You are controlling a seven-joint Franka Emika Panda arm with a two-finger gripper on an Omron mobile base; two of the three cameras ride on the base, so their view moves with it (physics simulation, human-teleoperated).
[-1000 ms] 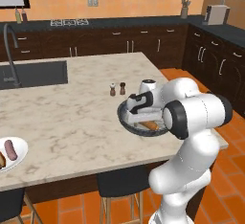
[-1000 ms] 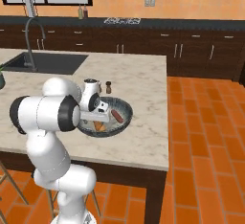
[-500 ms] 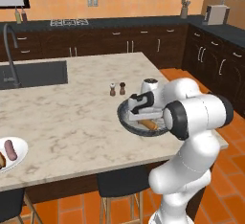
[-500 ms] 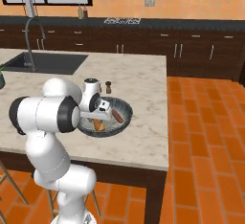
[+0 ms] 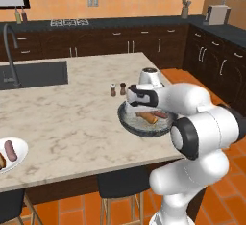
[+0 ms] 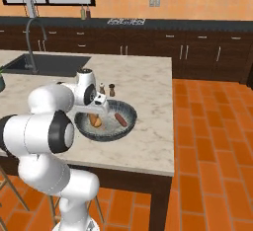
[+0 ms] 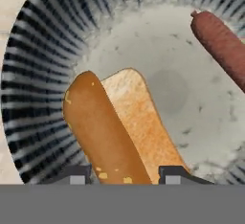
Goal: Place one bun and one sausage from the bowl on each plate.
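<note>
The bun [image 7: 119, 137] is clamped in the hand [image 7: 125, 174] inside the bowl [image 7: 33, 74]; it could be dropped if lifted off-centre.

Marble island counter [image 5: 72, 118]: bowl [image 5: 130, 121] near its right edge, salt and pepper shakers [image 5: 117, 89] just behind the bowl, white plate [image 5: 19, 157] far left of it.

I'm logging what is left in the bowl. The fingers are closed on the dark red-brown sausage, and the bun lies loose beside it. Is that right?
Not quite. In the hand view the fingers close on the bun, not the sausage. The dark red-brown sausage is the one lying loose, off to the side in the bowl. The right base view shows the same: the gripper is down over the bun.
</note>
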